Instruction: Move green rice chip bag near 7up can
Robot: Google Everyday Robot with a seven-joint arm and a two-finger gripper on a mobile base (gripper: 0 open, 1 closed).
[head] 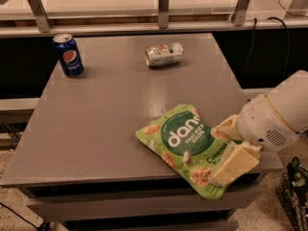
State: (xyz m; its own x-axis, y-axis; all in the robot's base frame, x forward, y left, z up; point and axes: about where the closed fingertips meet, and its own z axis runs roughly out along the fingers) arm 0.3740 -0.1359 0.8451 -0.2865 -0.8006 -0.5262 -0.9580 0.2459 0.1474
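Note:
The green rice chip bag lies flat at the table's front right, its lower corner hanging over the front edge. My gripper is at the bag's right side, with one cream finger at its upper right edge and the other over its lower right corner. The fingers are still closing on the bag's right part. The 7up can lies on its side at the back middle of the table, well apart from the bag.
A blue Pepsi can stands upright at the back left of the grey table. A railing with metal posts runs behind the table. A dark wire basket sits on the floor at the right.

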